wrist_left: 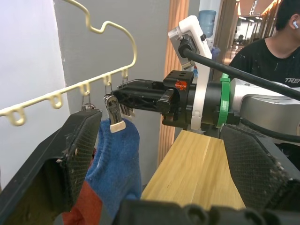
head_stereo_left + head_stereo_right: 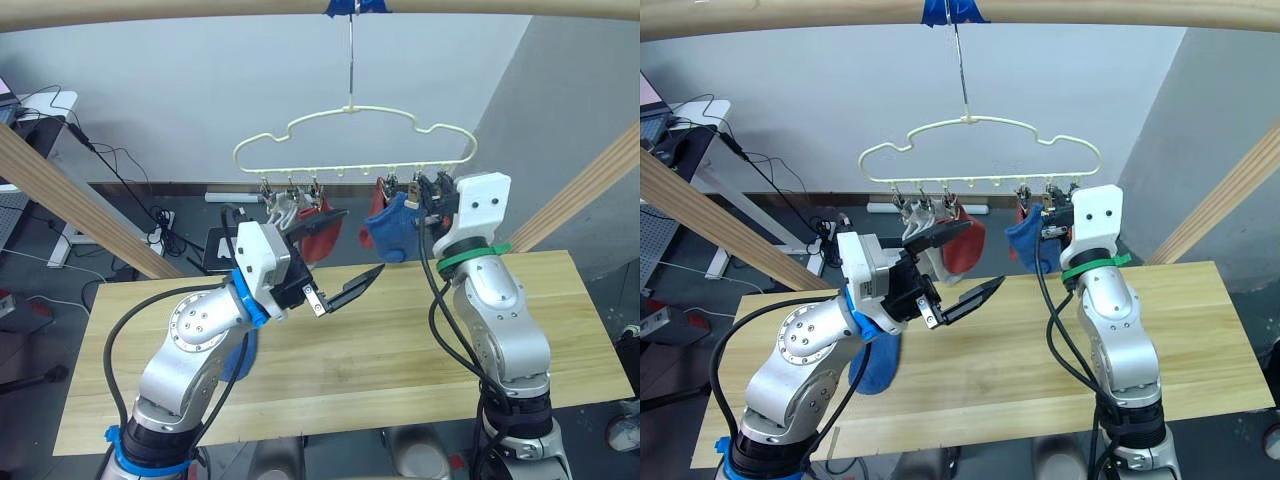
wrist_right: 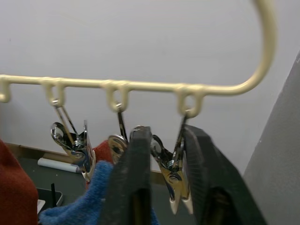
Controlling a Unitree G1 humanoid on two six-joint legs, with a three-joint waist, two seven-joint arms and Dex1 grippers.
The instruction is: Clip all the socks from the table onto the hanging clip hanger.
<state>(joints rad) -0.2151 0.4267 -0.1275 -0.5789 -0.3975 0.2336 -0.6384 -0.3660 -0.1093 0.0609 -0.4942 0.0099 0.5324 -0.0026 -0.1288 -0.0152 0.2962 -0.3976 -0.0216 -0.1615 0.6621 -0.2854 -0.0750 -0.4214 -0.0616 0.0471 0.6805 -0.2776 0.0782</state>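
Note:
The cream clip hanger [image 2: 352, 112] hangs by its hook from a wooden pole. From its clips hang a rust-red sock [image 2: 320, 236] and a blue sock [image 2: 390, 230], with a pale grey piece [image 2: 283, 210] at the left clips. My left gripper [image 2: 985, 253] is open in the air just in front of the red sock, holding nothing. My right gripper [image 3: 167, 136] is raised to the hanger's right end, its fingers shut on the end metal clip [image 3: 171, 176], beside the clip that holds the blue sock [image 1: 117, 159]. Another blue sock [image 2: 875, 365] lies on the table [image 2: 400, 340], under my left arm.
Slanted wooden poles [image 2: 70, 200] of the frame stand at both sides of the table. Cables and floor clutter [image 2: 150, 230] lie behind it at the left. A person in a dark shirt [image 1: 276, 47] sits beyond the right arm.

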